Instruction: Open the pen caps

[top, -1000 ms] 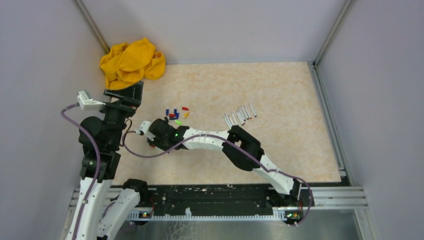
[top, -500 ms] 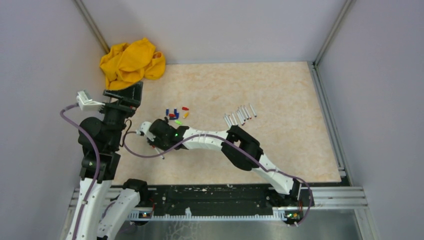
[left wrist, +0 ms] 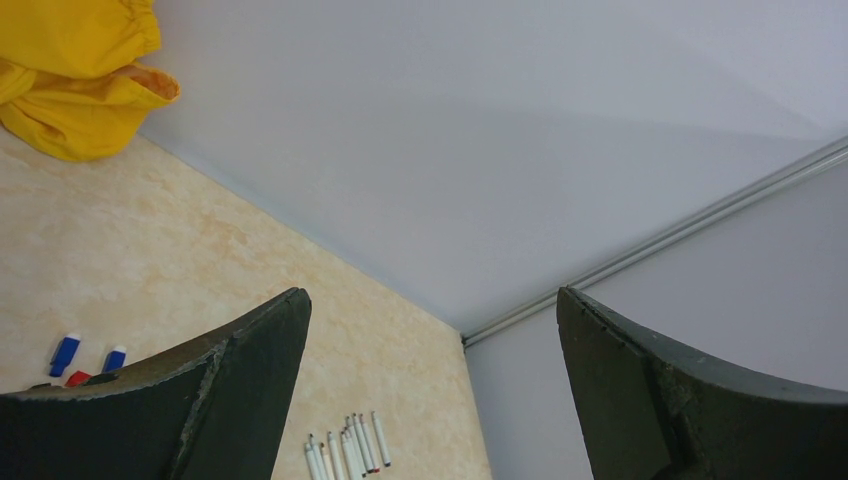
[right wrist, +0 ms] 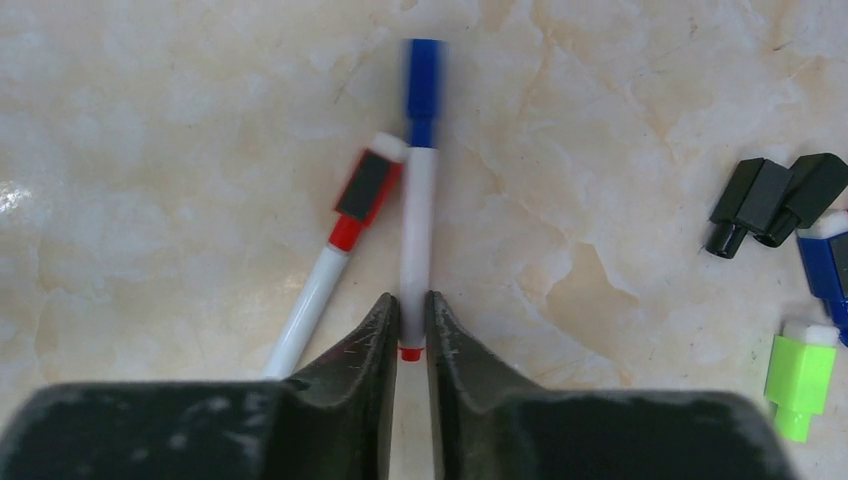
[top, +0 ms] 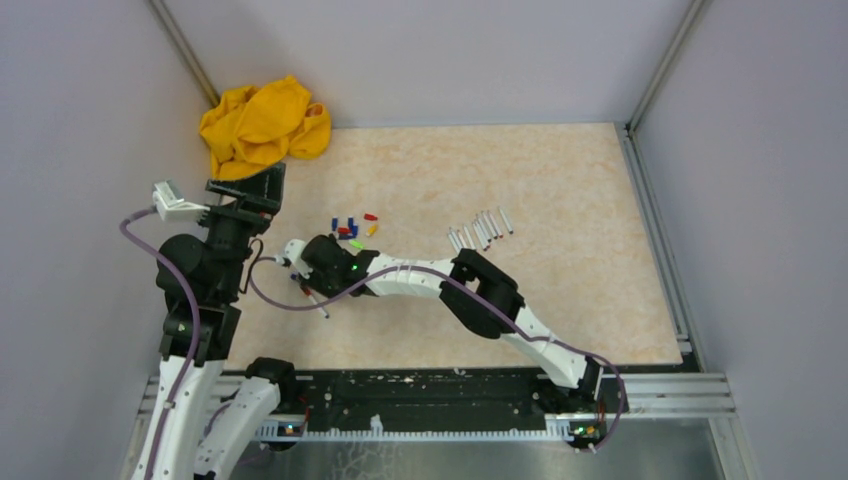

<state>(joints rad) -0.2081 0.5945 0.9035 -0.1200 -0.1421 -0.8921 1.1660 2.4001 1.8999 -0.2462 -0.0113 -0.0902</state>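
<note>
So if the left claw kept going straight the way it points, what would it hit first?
Probably the back wall, near the far corner. The left gripper, open, aims above the table, and nothing shows between it and that wall, though depth is hard to judge.

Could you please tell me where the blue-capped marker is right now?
In the right wrist view, the blue-capped marker is mid-frame, its barrel between the fingers of the right hand, cap pointing away, with the red-capped marker just to its left.

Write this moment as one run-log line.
right end effector: shut on blue-capped marker | left end effector: open, empty | red-capped marker: lying beside it
</note>
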